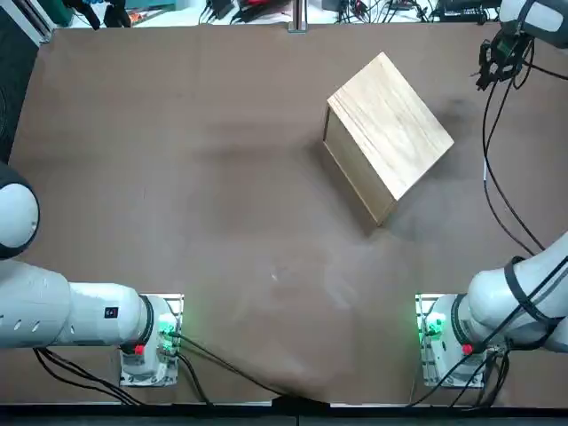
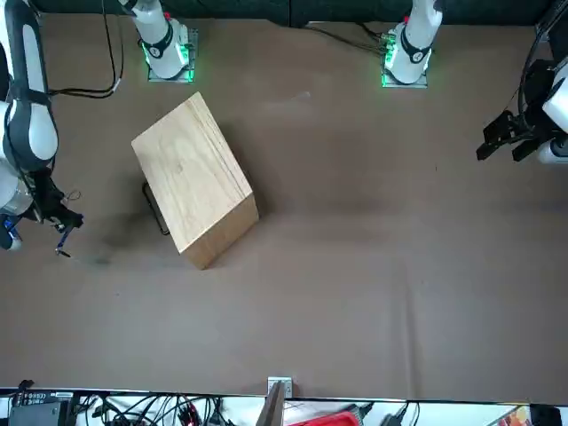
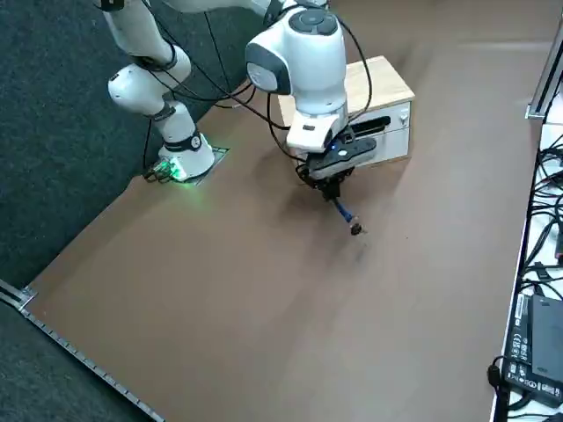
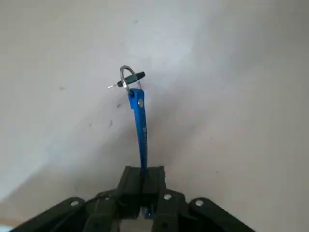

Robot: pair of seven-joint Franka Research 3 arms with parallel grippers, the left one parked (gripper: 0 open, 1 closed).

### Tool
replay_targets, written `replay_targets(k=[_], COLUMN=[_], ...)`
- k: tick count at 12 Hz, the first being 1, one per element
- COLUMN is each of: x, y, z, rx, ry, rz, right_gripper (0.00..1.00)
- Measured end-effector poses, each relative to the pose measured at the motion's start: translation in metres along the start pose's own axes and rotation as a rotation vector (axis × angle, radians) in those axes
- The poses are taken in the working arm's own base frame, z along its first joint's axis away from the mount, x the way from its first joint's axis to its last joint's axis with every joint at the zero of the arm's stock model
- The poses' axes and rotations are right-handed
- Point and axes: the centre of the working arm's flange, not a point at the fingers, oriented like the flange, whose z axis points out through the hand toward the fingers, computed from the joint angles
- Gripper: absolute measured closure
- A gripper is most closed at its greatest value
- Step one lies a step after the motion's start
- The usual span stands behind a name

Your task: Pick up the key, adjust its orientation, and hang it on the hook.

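Near edge of the worktop (image 1: pixel 248 266), toward the near right corner: one mounting plate (image 1: pixel 429 342) under the right arm (image 1: pixel 497 306), with one red spot and one green glow beside it. Several black cables (image 1: pixel 500 373) close by, too tangled to count.

Farther out, right of the middle and on the far half: one light wooden block (image 1: pixel 390 129), set at a slant to the worktop's edges. On its side toward the right edge, one dark wire handle (image 2: pixel 155 209) and, in the right side view, one small knob (image 3: pixel 403 117) on a pale face.

To the right of that block, toward the far right corner and up off the worktop: one right gripper (image 4: pixel 145 170), pointing downward. Two fingers, drawn together and clamped on one end of one blue tag (image 4: pixel 139 121). Through the tag's other end, one metal ring (image 4: pixel 123 77). On that ring, one key (image 4: pixel 131 79), with a dark head and a slim silvery tip, clear of the block and touching neither handle nor knob.

At the far edge, near its middle: one grey metal bracket (image 2: pixel 280 387). Beyond it, one red item (image 2: pixel 330 419) and a tangle of cords (image 2: pixel 160 410), impossible to count.
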Motion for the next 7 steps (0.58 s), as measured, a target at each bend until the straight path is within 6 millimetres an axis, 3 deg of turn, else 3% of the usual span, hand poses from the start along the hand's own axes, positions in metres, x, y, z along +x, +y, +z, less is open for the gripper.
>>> replay_targets(k=[7], x=[-0.014], y=[-0.027], z=[-0.009], rx=[-0.004], ry=[-0.011], rz=[-0.576], right_gripper=[0.96])
